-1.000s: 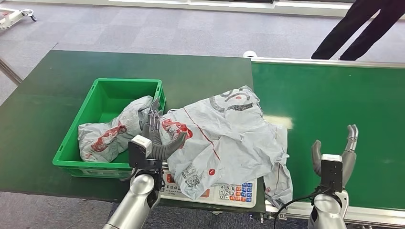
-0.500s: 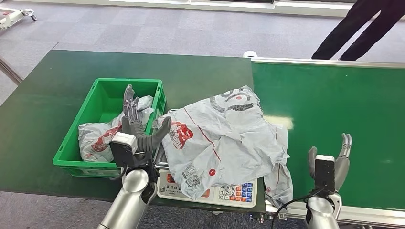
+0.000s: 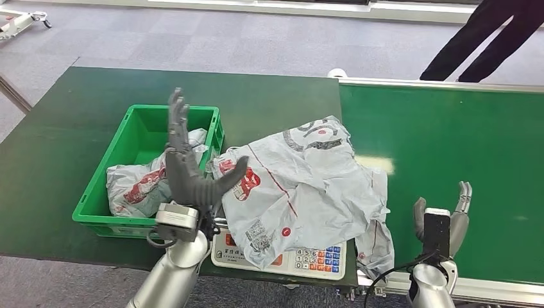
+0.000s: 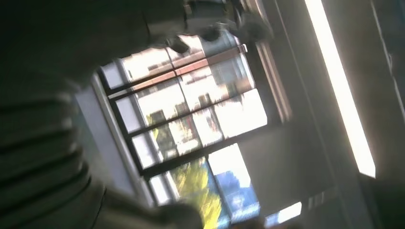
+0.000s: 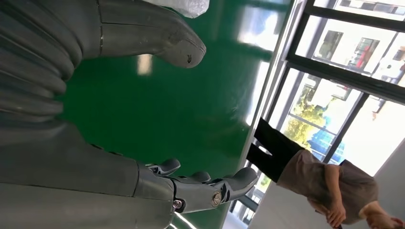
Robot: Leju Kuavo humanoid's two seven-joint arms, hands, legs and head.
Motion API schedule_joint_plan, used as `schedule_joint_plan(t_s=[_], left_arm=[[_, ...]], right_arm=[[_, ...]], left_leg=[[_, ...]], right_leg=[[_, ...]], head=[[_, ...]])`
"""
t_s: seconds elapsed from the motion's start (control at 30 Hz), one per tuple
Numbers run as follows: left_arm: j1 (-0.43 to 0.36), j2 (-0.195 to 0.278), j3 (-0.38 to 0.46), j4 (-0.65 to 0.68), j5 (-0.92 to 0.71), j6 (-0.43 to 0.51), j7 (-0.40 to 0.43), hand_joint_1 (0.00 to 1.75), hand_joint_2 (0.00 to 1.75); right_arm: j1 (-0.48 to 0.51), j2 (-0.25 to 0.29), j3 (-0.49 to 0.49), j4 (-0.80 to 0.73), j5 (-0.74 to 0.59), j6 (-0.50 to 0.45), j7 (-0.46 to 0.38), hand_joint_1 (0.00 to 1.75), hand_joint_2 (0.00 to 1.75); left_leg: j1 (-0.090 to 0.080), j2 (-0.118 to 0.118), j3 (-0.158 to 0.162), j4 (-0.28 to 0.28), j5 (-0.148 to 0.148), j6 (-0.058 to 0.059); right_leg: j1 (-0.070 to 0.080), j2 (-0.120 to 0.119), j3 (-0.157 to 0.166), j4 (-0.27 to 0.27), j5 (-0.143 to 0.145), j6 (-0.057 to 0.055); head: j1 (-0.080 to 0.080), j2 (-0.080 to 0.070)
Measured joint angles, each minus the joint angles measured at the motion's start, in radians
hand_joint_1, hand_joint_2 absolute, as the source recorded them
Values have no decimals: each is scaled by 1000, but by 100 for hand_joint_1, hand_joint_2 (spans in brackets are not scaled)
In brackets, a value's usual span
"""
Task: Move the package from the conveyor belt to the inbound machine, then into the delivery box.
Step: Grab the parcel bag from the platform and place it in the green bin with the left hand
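Left hand [image 3: 186, 168] raised above the near edge of the green crate [image 3: 126, 142], fingers spread and pointing up, thumb out to the right, nothing in it. Left wrist view is blurred: bright windows [image 4: 191, 143] and a ceiling light strip [image 4: 341, 95].

Just right of the left hand's thumb lies the large grey package [image 3: 301, 186], crumpled, with red print and a label. It rests on the scale [image 3: 282, 256], draped over most of the platform; the keypad with coloured keys shows at the near edge. Whether the thumb touches the package, I cannot tell. The package's right flap hangs over onto the conveyor belt [image 3: 449, 147].

Behind the left hand, inside the crate, a second grey bag [image 3: 138, 183] with red print lies against the near wall.

Right hand [image 3: 441, 221] low over the near edge of the belt, well right of the package, fingers apart, upright, holding nothing. In the right wrist view the thumb and fingers [image 5: 205, 188] are wide apart over bare green belt.

A person [image 3: 487, 38] in dark trousers stands beyond the belt's far side; the right wrist view shows them [image 5: 305, 167] by the windows.
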Motion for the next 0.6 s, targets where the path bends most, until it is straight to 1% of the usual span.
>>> schedule_joint_plan(t_s=[0.13, 0.17, 0.23, 0.27, 0.33, 0.47, 0.6], left_arm=[[-20, 1, -48, 30, -41, -29, 0, 0, 0], [-25, 1, -53, 40, -43, -54, 1, 0, 0], [-34, -5, -57, 69, -47, -140, 17, 0, 0], [-41, -11, -58, 92, -57, -187, 34, 0, 0], [-62, -31, -59, 159, -109, -237, 82, 0, 0], [-133, -69, -59, 354, -261, -239, 195, 0, 0], [-197, -97, -60, 537, -373, -254, 305, 0, 0]], right_arm=[[-1, 2, 0, 4, -5, 0, 0, 0, 175], [-1, 2, 0, 5, -5, -2, 0, 0, 175], [-2, 2, 0, 10, -5, -7, 0, 0, 175], [-2, 2, 0, 13, -2, -11, 0, 0, 175], [-1, 2, 0, 15, 10, -21, 0, 0, 175], [-6, 4, 1, 20, 39, -29, 0, 0, 175], [-34, 6, 3, 45, 54, -30, -1, 0, 175]], left_leg=[[0, 2, 1, 0, 0, 0], [0, 2, 1, 0, 0, 0], [0, 2, 1, 0, 0, 0], [0, 2, 1, 0, 0, 0], [0, 2, 1, 0, 0, 0], [0, 2, 1, 0, 0, 0], [-1, 3, 1, 0, 1, 0]], right_leg=[[0, 2, 0, 0, 1, 0], [0, 2, 0, 0, 1, 0], [0, 2, 0, 0, 1, 0], [0, 2, 0, 0, 1, 0], [0, 2, 0, 0, 1, 0], [0, 2, 0, 0, 1, 0], [-1, 3, 0, 0, 2, 0]], head=[[0, 0], [0, 0], [0, 0], [0, 0], [0, 0], [0, 0], [0, 0]])
